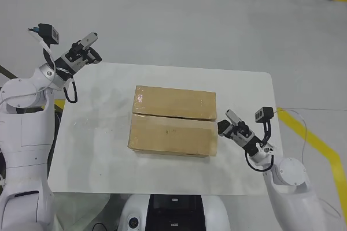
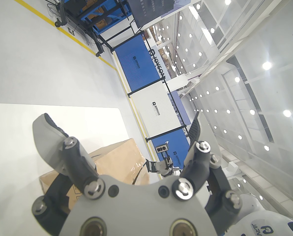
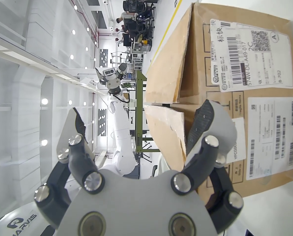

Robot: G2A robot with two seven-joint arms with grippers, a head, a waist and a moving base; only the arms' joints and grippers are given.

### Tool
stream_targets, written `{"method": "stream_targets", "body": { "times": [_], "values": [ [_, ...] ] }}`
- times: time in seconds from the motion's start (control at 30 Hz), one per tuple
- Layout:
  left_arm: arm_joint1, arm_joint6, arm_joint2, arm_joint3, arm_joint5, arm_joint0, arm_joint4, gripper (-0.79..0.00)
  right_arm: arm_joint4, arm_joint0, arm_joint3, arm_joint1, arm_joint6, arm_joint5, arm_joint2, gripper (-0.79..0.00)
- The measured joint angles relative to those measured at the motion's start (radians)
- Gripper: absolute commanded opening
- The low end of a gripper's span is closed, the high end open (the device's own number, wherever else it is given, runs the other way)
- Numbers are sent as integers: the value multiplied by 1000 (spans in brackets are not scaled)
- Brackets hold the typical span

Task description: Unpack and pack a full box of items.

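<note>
A brown cardboard box [image 1: 173, 121] lies in the middle of the white table [image 1: 98, 156], its two top flaps down with a seam between them. My right gripper [image 1: 224, 127] is open right at the box's right end, level with the nearer flap. In the right wrist view this gripper [image 3: 141, 116] stands open at the labelled end of the box [image 3: 235, 74], one finger beside the slightly lifted flap edge [image 3: 166, 128]. My left gripper [image 1: 94, 52] is open at the table's far left corner, away from the box. In the left wrist view that gripper [image 2: 121, 124] is open away from the box [image 2: 116, 160].
Yellow floor tape [image 1: 318, 150] runs past the table's right side. The table's front and left parts are bare. Blue racks and panels [image 2: 136, 65] stand far off in the room.
</note>
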Motion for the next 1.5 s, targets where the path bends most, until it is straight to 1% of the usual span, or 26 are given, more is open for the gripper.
{"method": "stream_targets", "body": {
  "times": [0.3,0.53,0.87,1.13,1.37,1.5],
  "values": [
    [0,0,0,0,0,0,0,0,74,-14,-26,7,60,-4,16,0],
    [0,0,0,0,0,0,0,0,173,-2,-16,13,147,5,22,0],
    [0,0,0,0,0,0,0,0,274,4,-11,23,269,25,35,0],
    [0,0,0,0,0,0,0,0,296,-10,-60,36,367,56,50,0],
    [0,0,0,0,0,0,0,0,284,-30,-115,45,404,96,37,0],
    [0,0,0,0,0,0,0,0,250,-43,-166,51,429,113,19,0]
  ]
}}
